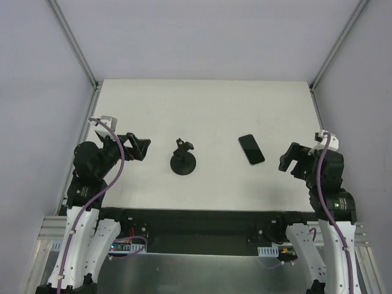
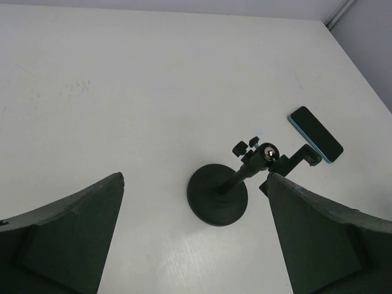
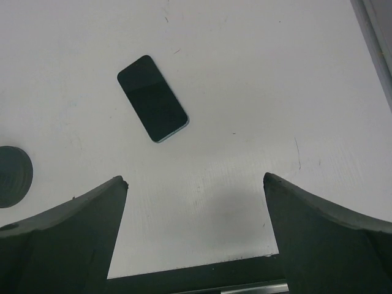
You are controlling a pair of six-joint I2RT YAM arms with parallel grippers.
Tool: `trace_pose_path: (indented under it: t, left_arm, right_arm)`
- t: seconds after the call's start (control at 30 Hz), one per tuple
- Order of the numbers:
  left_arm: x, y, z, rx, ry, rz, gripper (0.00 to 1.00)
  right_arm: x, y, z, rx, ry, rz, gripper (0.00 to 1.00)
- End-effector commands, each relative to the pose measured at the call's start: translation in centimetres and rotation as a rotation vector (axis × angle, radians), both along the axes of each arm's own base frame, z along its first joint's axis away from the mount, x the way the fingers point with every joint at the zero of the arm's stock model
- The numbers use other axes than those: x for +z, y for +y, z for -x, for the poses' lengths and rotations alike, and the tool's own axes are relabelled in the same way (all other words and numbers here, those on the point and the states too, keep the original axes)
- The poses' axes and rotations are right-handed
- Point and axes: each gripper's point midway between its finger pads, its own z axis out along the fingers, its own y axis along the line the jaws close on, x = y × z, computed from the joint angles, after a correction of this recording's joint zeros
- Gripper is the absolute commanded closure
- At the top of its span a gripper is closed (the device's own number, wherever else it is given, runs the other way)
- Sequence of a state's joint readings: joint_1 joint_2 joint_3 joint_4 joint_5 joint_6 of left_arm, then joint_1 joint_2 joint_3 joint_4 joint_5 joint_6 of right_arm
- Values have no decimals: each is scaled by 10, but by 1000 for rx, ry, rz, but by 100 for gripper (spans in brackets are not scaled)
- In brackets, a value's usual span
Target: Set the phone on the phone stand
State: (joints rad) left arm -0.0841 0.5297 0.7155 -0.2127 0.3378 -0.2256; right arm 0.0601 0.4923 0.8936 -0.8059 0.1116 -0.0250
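Both spread wide and empty, right gripper near phone lying flat ahead, left gripper facing phone stand

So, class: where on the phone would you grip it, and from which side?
Probably pinch the phone across its two long edges, near the middle, coming down from above. It lies flat, screen up, on the table, so only thin edges offer purchase. The open right gripper is nearest.
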Motion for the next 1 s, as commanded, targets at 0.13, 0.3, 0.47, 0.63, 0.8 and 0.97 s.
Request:
trace_pose_path:
  t: [0.13,0.3,0.47,0.63,0.8,0.97]
  left_arm:
    - [11,-13,-2,-72,-18,37,1]
    - [7,-15,-4,-82,-2,42,1]
    - [5,-15,-5,-85,7,42,1]
    - [4,-17,-5,-98,13,46,1]
    - [4,-19,-5,-106,19,50,1]
    - [3,-20,-5,-112,23,52,1]
  right_arm:
    - [1,68,-43,189,90,-184,4]
    - [22,138,-61,328,20,-199,4]
    - [27,205,-69,425,46,-224,4]
    - [40,277,-63,543,32,-339,4]
    - [40,323,-55,609,73,-461,4]
    - [19,355,-55,593,179,-588,4]
